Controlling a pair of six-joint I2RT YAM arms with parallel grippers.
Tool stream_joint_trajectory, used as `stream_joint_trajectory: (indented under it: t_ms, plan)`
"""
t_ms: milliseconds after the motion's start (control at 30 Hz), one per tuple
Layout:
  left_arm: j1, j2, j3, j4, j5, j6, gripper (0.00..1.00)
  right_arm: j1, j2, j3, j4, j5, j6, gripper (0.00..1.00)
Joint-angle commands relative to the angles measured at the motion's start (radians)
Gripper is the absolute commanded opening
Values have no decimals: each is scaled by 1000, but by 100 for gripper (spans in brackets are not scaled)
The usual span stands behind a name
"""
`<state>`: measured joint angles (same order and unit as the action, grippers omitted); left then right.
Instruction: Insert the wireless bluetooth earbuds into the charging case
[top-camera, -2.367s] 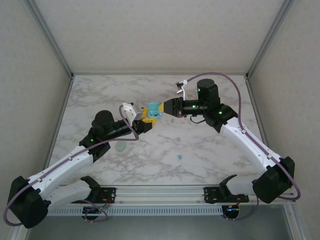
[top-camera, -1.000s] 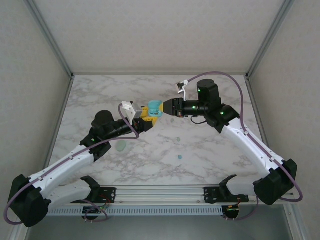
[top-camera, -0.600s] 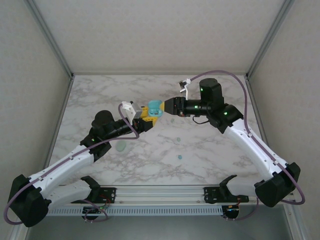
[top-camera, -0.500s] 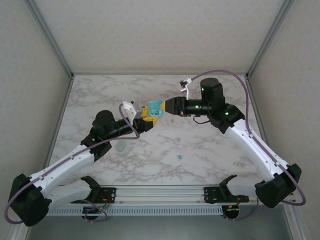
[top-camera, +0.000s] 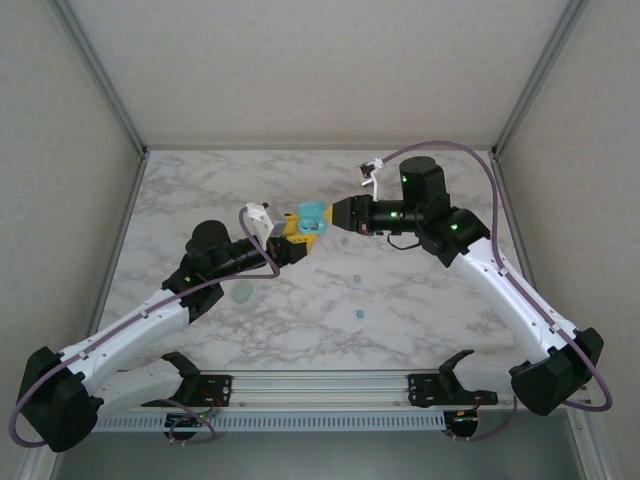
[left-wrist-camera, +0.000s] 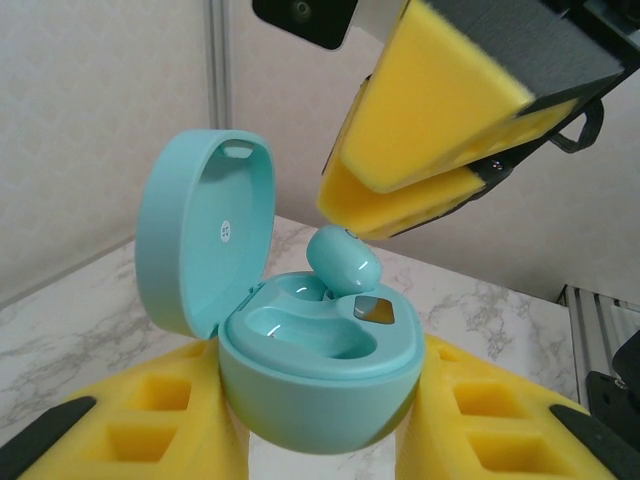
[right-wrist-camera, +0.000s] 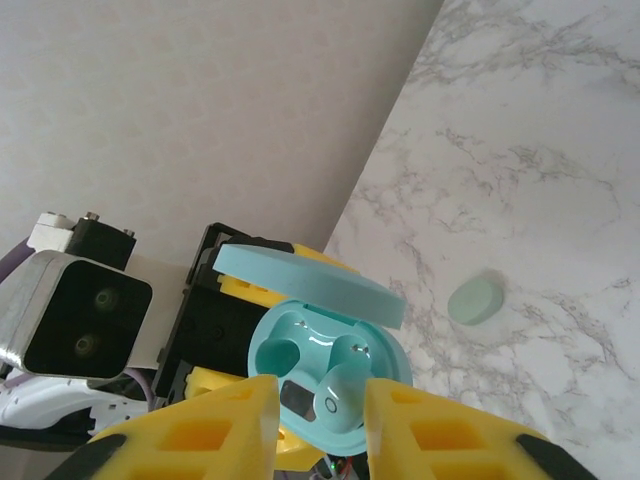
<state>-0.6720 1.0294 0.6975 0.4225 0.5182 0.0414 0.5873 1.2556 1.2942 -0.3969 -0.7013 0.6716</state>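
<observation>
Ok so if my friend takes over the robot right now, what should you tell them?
Left gripper: shut on the open charging case, held up.
Right gripper: tips right over one earbud; I can't tell whether it grips it.
Done: that earbud is in a case slot, tilted, not fully seated.
To do: press it home, then probably fetch the small teal bud lying on the table.

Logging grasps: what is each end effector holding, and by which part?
Left end effector clamps the open charging case by its lower shell's sides. Right end effector is at an earbud partly in the case; whether it grips cannot be told.
</observation>
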Motion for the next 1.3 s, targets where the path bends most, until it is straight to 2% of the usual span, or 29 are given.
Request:
stream_joint_trajectory:
  t_ms: [0,300,533,600,667,800,867,1067,1267]
  plan:
    - [-9,-3,27,15,0,6,18,16,13,32,25,-21,8,27]
    - [-11,-3,27,15,2,6,18,20,40,52,12,-29,-6,26]
    - [-11,-9,25,1,-18,16,18,21,-19,64,-46,47,-50,31]
    - [-10,-15,21,-1,-29,18,18,21,-59,74,-121,122,-84,33]
    - [-11,-22,16,-5,-41,23,18,20,-100,80,-233,246,-117,33]
    - [-10,-43,-4,-4,-63,20,18,13,-145,49,-507,585,-127,34]
    - [-11,-53,-13,-2,-75,18,18,10,-143,-13,-585,661,-116,34]
    - [-10,-96,-23,-22,-104,24,18,16,-37,-228,-592,563,-85,36]
    - [-9,-121,-27,-33,-116,25,18,37,87,-354,-475,470,-62,39]
